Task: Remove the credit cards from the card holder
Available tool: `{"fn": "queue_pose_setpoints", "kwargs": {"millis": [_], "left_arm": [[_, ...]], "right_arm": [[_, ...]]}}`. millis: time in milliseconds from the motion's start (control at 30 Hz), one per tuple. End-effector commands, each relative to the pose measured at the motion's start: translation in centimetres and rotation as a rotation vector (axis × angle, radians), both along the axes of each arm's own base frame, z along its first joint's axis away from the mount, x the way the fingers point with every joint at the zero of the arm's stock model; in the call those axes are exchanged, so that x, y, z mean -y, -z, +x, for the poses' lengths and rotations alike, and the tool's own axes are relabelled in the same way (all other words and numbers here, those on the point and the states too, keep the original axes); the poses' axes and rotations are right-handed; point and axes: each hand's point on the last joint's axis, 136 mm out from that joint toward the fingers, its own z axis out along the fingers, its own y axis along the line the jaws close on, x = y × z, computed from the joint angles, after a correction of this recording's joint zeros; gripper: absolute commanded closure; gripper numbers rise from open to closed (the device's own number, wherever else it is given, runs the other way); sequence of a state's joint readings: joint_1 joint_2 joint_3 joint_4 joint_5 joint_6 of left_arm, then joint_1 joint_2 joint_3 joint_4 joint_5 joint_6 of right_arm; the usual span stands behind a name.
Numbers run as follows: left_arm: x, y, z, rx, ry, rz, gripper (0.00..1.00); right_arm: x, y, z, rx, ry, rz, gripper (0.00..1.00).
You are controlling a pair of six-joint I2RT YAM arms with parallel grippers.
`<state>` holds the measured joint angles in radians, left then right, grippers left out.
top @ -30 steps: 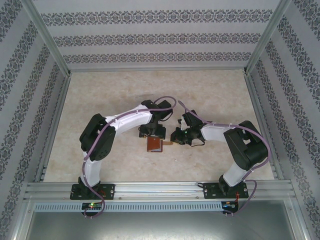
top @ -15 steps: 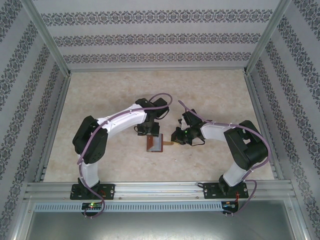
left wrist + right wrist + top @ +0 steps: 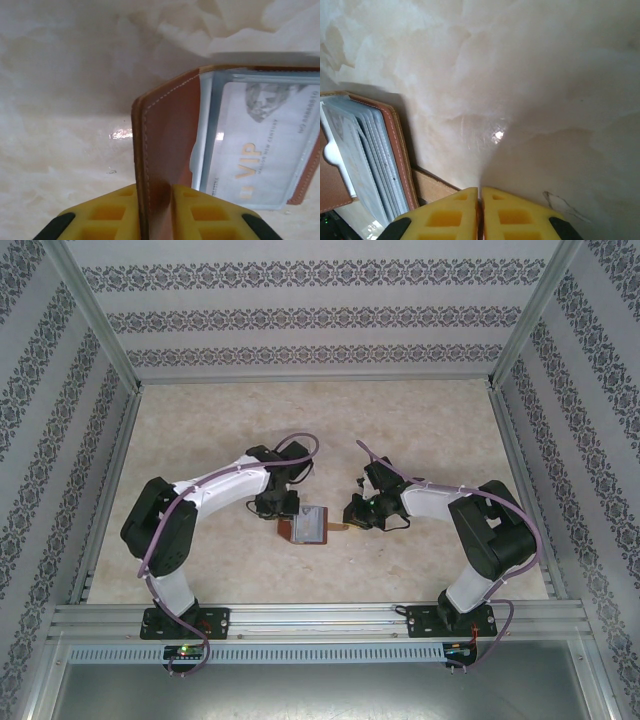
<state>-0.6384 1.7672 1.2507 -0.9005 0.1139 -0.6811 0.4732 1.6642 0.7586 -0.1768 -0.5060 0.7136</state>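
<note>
Bottom centre of the left wrist view, the left gripper [image 3: 155, 201] is closing on the card holder's brown flap. Beyond, right of frame, a credit card [image 3: 260, 145] sits sleeved inside. The right gripper [image 3: 479, 194] is clenched on the strap tab [image 3: 433, 186].

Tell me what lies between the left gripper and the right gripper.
The open card holder lies between them in the top external view; the left gripper is closing on its brown cover, the right gripper grips its strap tab.
</note>
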Motion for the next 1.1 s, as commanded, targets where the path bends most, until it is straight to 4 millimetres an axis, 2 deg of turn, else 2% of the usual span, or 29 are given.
{"fn": "queue_pose_setpoints", "kwargs": {"millis": [0, 167, 300, 500, 833, 1067], "left_arm": [[1.1, 0.0, 0.8, 0.037, 0.006, -0.095, 0.87], [1.1, 0.5, 1.1, 0.043, -0.003, -0.140, 0.94], [1.3, -0.3, 1.3, 0.068, 0.002, -0.177, 0.97], [2.5, -1.8, 1.5, 0.109, 0.004, -0.272, 0.99], [3.2, -1.7, 1.1, 0.109, 0.000, -0.333, 1.00], [4.0, -2.0, 1.3, 0.115, 0.001, -0.380, 1.00]], "right_arm": [[1.4, -0.2, -0.2, 0.003, 0.002, -0.066, 0.87], [1.4, -0.9, 0.1, 0.009, 0.006, -0.072, 0.82], [1.5, -1.6, 0.3, 0.022, 0.005, -0.092, 0.78], [2.2, -2.8, 0.2, 0.052, -0.005, -0.141, 0.68], [2.9, -5.6, -0.5, 0.096, -0.007, -0.162, 0.61], [3.1, -7.0, -1.0, 0.118, -0.002, -0.152, 0.59]]}}
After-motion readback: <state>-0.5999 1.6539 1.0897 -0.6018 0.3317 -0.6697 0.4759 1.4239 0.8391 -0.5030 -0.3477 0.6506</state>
